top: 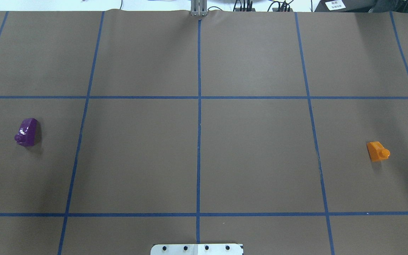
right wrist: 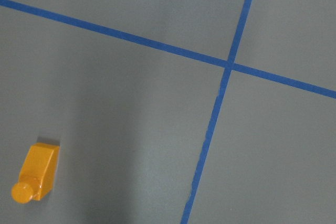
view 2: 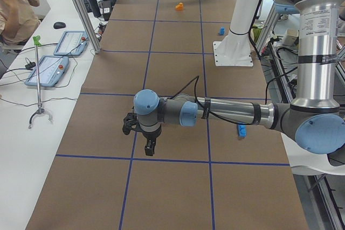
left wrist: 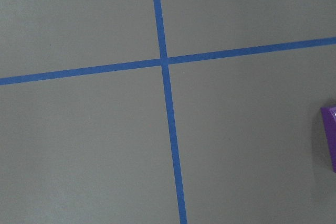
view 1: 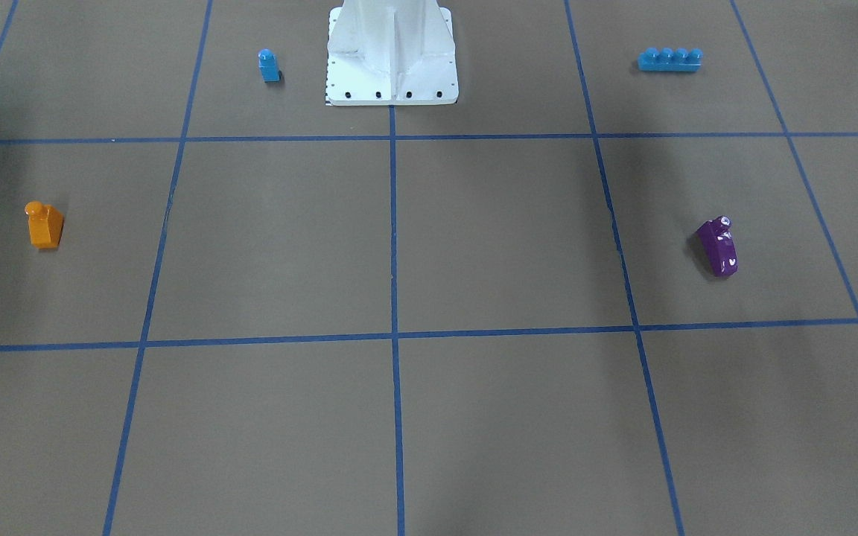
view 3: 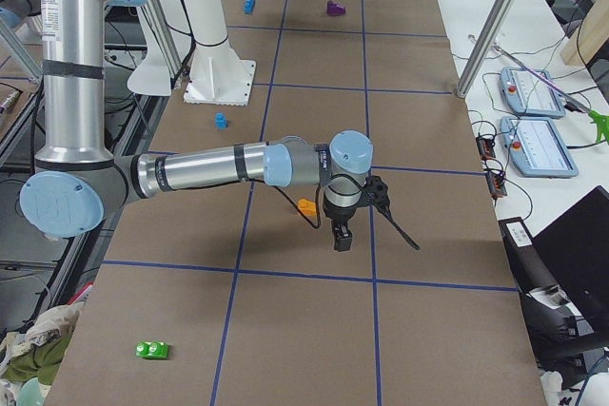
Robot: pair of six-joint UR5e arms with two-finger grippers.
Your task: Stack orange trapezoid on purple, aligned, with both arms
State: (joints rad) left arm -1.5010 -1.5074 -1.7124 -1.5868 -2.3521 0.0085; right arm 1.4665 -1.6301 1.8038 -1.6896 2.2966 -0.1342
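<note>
I see orange (view 1: pixel 45 225) and purple (view 1: pixel 719 246) well apart on table (view 1: pixel 474 246) | left gripper (view 2: pixel 143 133), right gripper (view 3: pixel 354 221): can't tell if spread or closed

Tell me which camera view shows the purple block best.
Overhead exterior: the purple block lies whole and unobstructed, stud and slope visible. Front-facing shows it nearly as well; exterior right shows it tiny and far; the left wrist view catches only an edge; others show nothing.

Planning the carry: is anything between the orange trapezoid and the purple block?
Nothing visible: only taped mat lies between the orange trapezoid and purple block; the small blue block and long blue brick sit by the base.
</note>
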